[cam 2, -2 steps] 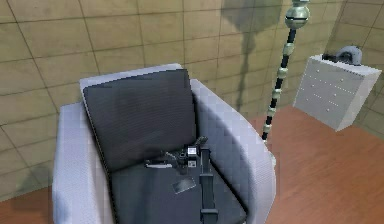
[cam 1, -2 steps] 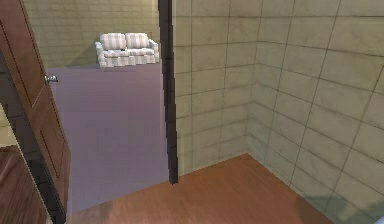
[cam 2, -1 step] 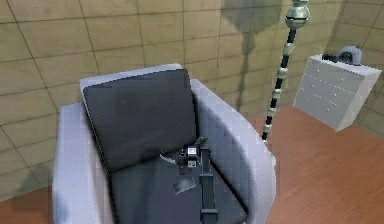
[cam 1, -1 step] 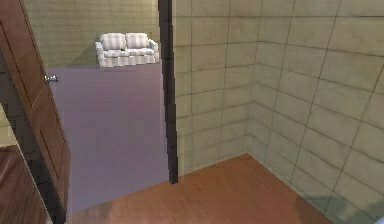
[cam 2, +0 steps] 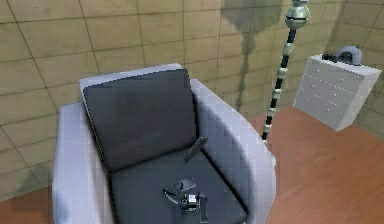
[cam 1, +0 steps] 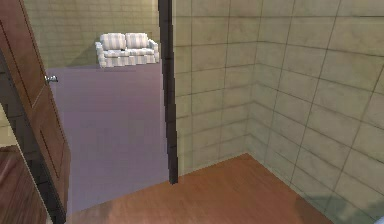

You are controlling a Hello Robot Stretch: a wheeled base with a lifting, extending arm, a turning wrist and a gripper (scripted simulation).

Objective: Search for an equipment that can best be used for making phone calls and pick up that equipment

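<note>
Arm side view: gripper (cam 2: 183, 191) is sitting against the armchair (cam 2: 72, 140) seat; cannot tell jaw state, or whether it is holding anything. Phone-shaped dark bar (cam 2: 197, 148) is lying on the seat, near the jaws, toward the backrest.

Slim dark slab (cam 2: 195, 150), perhaps a phone, on an armchair (cam 2: 72, 150) seat
It lies slantwise at the back right corner of the dark seat cushion, its upper end against the back cushion and its lower end toward the seat's front. It is flat, narrow and black, too small to show details.
</note>
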